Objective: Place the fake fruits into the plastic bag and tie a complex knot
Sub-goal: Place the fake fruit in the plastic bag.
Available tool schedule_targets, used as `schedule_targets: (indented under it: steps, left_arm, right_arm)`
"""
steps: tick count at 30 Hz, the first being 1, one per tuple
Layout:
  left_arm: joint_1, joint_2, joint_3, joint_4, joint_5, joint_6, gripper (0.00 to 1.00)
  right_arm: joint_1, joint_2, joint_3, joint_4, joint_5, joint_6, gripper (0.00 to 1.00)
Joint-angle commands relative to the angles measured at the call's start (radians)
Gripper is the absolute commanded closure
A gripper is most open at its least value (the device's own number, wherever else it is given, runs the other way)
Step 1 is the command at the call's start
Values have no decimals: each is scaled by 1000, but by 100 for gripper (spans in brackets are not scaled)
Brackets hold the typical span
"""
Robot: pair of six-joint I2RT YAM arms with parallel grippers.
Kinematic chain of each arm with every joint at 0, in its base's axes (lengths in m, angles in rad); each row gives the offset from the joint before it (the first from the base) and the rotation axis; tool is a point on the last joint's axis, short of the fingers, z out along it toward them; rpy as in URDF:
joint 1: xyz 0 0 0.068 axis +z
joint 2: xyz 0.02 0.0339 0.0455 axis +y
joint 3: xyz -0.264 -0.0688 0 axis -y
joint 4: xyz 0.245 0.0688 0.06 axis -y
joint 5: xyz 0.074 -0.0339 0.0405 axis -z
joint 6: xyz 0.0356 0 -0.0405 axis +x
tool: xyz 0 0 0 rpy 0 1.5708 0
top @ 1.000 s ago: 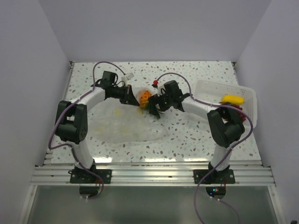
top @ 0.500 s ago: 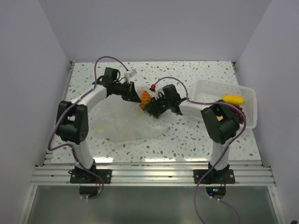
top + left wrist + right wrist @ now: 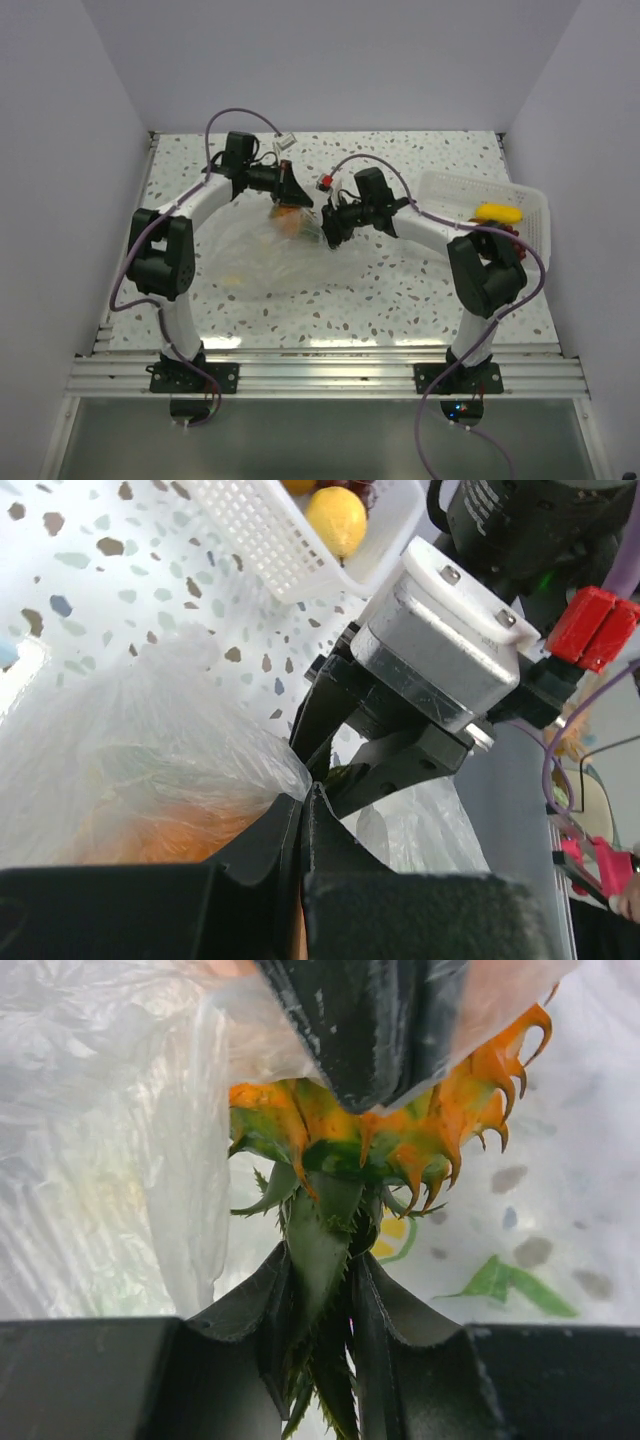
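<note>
My left gripper (image 3: pixel 292 190) is shut on a pinch of the plastic bag's edge (image 3: pixel 285 770) and holds it lifted. The clear crinkly plastic bag (image 3: pixel 262 262) spreads on the table below and toward the near left. My right gripper (image 3: pixel 335 1290) is shut on the green leaf crown (image 3: pixel 318 1245) of an orange toy pineapple (image 3: pixel 400 1140), which sits at the bag's mouth right under the left fingers. From above, the pineapple (image 3: pixel 290 222) shows orange through the film, with my right gripper (image 3: pixel 328 222) just to its right. No knot shows.
A white slotted tray (image 3: pixel 455 190) stands at the back right with a yellow fruit (image 3: pixel 497 212) and a dark reddish one (image 3: pixel 511 233) in it. The left wrist view shows the tray (image 3: pixel 262 535) with a yellow fruit (image 3: pixel 335 515). Side walls enclose the table.
My right gripper has closed on the pineapple's leaves. The left gripper has lifted the bag's edge up and back, and the pineapple now sits behind the film.
</note>
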Motion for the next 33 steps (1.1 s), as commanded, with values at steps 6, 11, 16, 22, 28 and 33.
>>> schedule_targets:
  steps: [6,11,16,22,28,33]
  left_arm:
    - [-11,61,-86,785,177,-450,100]
    - [-27,164,-46,1233,206,-744,100]
    - [-28,257,20,1341,217,-824,100]
    - [-19,204,-80,1358,232,-841,100]
    - [15,165,-75,1330,270,-867,99]
    - [24,98,-112,1378,346,-961,98]
  right_arm:
    - [-99,-17,174,-170,-121,-163,100]
    - [-99,36,256,-250,-17,-271,100]
    - [-87,119,309,-196,36,-216,77]
    - [-84,263,296,-23,140,10,38]
    - [-84,326,349,-115,301,46,1]
    - [-85,355,394,-212,428,35,1]
